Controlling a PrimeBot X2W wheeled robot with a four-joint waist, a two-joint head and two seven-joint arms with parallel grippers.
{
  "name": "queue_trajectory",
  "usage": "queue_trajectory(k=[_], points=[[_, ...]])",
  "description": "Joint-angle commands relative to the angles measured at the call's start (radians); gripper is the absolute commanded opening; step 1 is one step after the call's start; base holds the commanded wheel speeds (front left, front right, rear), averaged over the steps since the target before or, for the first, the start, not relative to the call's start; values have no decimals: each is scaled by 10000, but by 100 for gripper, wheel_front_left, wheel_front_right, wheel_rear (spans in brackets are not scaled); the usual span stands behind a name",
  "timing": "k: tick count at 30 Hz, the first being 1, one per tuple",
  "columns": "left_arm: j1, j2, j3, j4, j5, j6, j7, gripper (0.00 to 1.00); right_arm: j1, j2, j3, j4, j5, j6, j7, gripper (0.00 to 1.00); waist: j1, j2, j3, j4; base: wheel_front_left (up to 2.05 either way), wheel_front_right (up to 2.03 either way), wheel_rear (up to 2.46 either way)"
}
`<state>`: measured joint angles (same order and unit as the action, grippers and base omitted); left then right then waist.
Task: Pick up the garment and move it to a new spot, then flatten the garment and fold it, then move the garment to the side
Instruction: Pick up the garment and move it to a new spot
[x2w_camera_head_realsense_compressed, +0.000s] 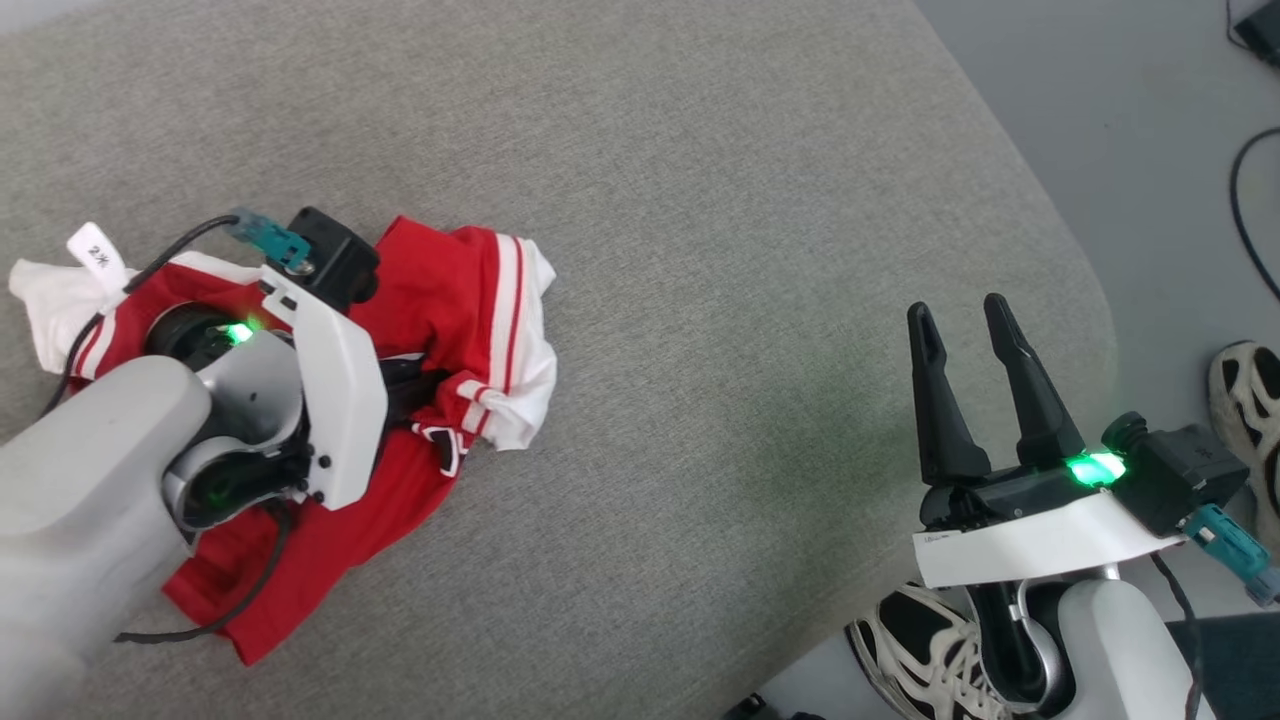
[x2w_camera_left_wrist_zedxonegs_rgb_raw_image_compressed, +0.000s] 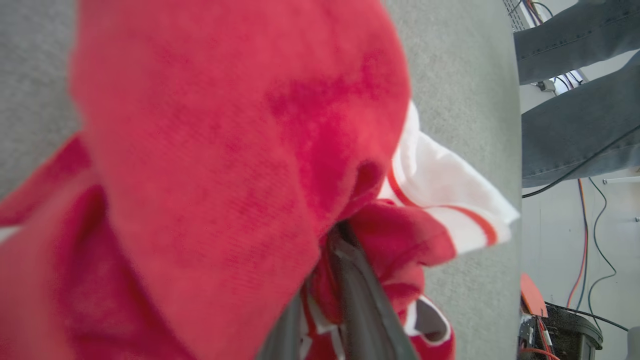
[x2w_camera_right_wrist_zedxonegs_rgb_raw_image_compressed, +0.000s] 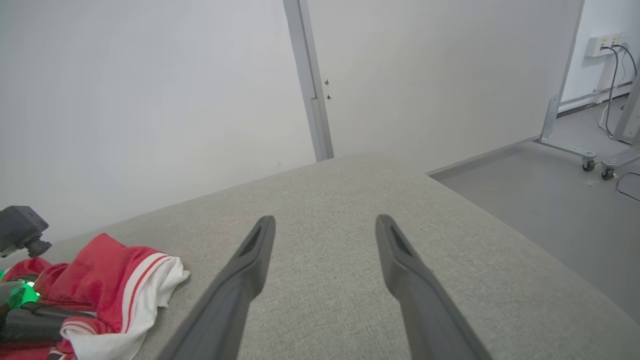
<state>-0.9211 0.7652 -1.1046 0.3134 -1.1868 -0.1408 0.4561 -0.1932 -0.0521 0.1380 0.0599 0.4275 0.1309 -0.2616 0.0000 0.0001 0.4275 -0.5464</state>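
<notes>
garment (x2w_camera_head_realsense_compressed: 450, 290): bunched up on the left part of the tabletop (x2w_camera_head_realsense_compressed: 700, 200)
left hand (x2w_camera_left_wrist_zedxonegs_rgb_raw_image_compressed: 327, 270): right on top of the garment, fingers (x2w_camera_left_wrist_zedxonegs_rgb_raw_image_compressed: 362, 305) down in the folds with cloth pinched between them
right hand (x2w_camera_head_realsense_compressed: 957, 306): way over by the tabletop's right edge, well apart from the garment, fingers spread
shoes (x2w_camera_head_realsense_compressed: 925, 650): down on the floor (x2w_camera_head_realsense_compressed: 1130, 130) just past that right edge, near the right hand

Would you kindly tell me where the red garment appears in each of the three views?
Head view: the garment lies crumpled at the left.
Left wrist view: the garment covers left and centre, close up.
Right wrist view: the garment sits lower left.
Shared landmark: its white striped sleeve.
</notes>
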Motion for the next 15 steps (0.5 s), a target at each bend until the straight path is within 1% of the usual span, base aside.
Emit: queue_trajectory(k=[1, 2, 6, 11, 15], points=[[407, -62, -452, 399, 49, 185, 47, 95, 1, 17, 35, -63, -115, -3, -49, 100, 0, -1, -77, 141, 0, 0, 0], [283, -52, -469, 328, -16, 185, -31, 100, -21, 13, 22, -58, -182, -3, -49, 100, 0, -1, -130, 255, 0, 0, 0], [-283, 121, -530, -36, 18, 185, -682, 100, -201, 10, -43, 98, -600, -5, -49, 100, 0, -1, -421, 856, 0, 0, 0], [-531, -123, -474, -599, -413, 114, -1842, 100, -439, 9, -211, 450, -1287, -3, -49, 100, 0, -1, -955, 1817, 0, 0, 0], [-168, -202, -407, -804, -892, 114, -2879, 100, -595, 6, -281, 873, -1870, -3, -49, 100, 0, -1, -1435, 2566, 0, 0, 0]])
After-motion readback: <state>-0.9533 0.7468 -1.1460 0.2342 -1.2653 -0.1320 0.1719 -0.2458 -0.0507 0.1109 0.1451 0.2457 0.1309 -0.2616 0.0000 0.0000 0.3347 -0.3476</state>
